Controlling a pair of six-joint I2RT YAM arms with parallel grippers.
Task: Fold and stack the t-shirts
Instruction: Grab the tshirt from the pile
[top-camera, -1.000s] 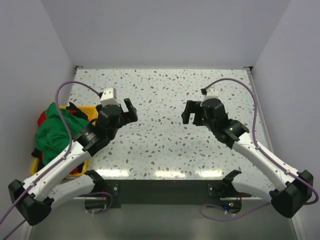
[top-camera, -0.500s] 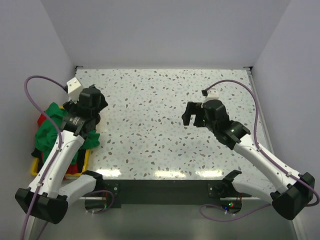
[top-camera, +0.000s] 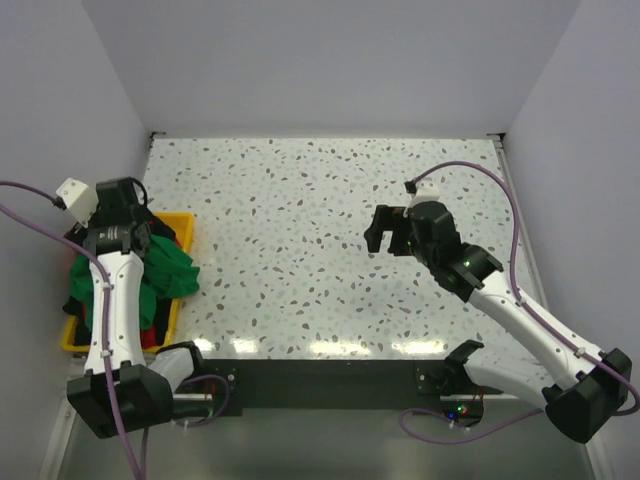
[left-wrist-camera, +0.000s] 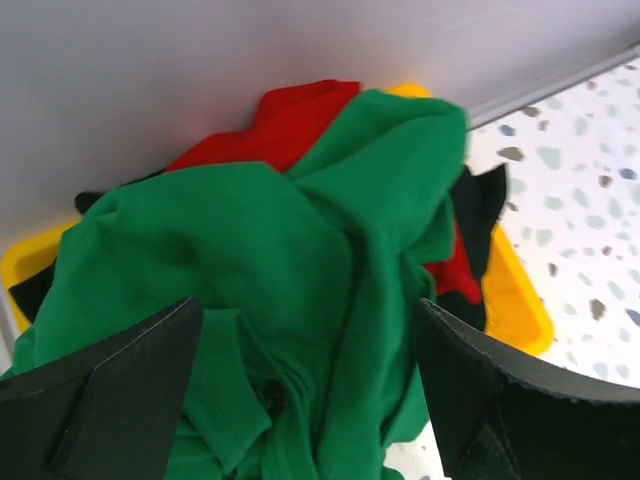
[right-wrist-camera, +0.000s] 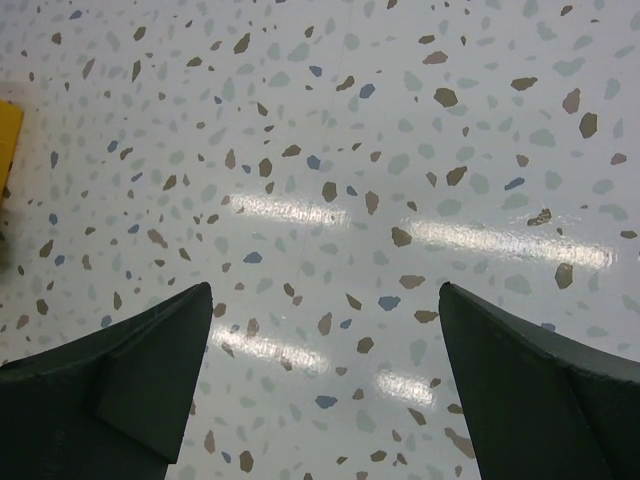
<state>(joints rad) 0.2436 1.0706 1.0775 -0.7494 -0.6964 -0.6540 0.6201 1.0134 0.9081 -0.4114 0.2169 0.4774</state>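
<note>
A crumpled bright green t-shirt (left-wrist-camera: 250, 270) tops a heap of t-shirts, with red cloth (left-wrist-camera: 290, 120) and black cloth (left-wrist-camera: 480, 200) showing under it. The heap fills a yellow bin (top-camera: 180, 225) at the table's left edge. My left gripper (left-wrist-camera: 310, 385) hovers open just above the green t-shirt (top-camera: 160, 270), its jaws wide and empty. In the top view the left gripper (top-camera: 118, 222) stands over the bin's far end. My right gripper (top-camera: 385, 228) hangs open over bare table right of centre, and in its wrist view the right gripper (right-wrist-camera: 325, 375) holds nothing.
The speckled table (top-camera: 300, 200) is walled by white panels at the back and on both sides. The bin sits against the left wall. A yellow corner of the bin (right-wrist-camera: 8, 130) shows at the left edge of the right wrist view.
My left arm has swung left from the table's middle to above the bin of t-shirts, jaws still open. The right arm has hardly moved.
</note>
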